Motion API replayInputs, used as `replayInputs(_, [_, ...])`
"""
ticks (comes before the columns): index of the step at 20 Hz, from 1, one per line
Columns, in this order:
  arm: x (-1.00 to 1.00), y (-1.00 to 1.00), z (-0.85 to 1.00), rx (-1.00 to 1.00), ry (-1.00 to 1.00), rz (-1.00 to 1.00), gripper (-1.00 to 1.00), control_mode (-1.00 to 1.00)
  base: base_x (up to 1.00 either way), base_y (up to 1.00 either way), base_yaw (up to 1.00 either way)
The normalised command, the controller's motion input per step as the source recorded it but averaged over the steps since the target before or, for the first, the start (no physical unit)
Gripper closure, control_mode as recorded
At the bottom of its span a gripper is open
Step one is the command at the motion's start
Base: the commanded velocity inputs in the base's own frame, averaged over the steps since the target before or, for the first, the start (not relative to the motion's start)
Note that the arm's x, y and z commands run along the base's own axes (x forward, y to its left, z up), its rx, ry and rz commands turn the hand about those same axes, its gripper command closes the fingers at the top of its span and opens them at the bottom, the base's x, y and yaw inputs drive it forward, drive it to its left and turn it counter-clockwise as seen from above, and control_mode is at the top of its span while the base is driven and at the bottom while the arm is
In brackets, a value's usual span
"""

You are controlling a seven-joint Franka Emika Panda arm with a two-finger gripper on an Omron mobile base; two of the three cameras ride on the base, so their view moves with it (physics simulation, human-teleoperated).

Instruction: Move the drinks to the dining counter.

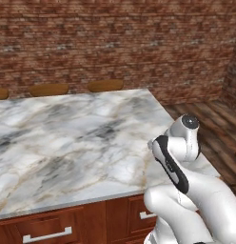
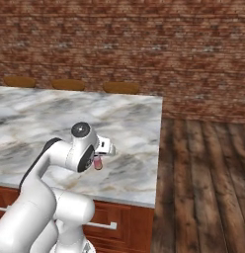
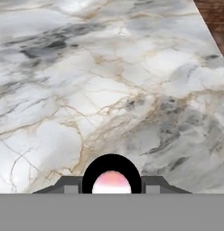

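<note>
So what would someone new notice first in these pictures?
The big white marble island top with grey veins spreads bare below a red brick wall. The white robot arm rises at its near edge, its pincer shut on a small pink bottle with a black cap, over the marble.

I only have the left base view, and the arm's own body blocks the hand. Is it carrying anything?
Observer: Yes. In the right base view the gripper is shut on a small pink bottle that shows below the hand.
Operator: Is that over the island?
Observer: Yes, over the dining counter, near its end by the wooden floor.
Operator: Is the bottle standing on the marble?
Observer: I cannot tell. The hand view looks down past its black cap between the finger tips, with marble beyond, but its base is hidden.
</note>
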Motion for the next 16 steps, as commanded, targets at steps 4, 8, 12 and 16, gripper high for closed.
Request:
replayInputs(4, [0.12,0.00,-0.18,0.00,0.01,0.00,1.00,-1.00,0.00,0.00,0.00])
replayInputs(8, [0.09,0.00,-0.18,0.00,0.01,0.00,1.00,-1.00,0.00,0.00,0.00])
replayInputs(12, [0.02,0.02,-0.23,0.00,0.00,0.00,1.00,-1.00,0.00,0.00,0.00])
replayInputs(16, [0.00,0.06,-0.22,0.00,0.00,0.00,-1.00,-1.00,0.00,0.00,0.00])
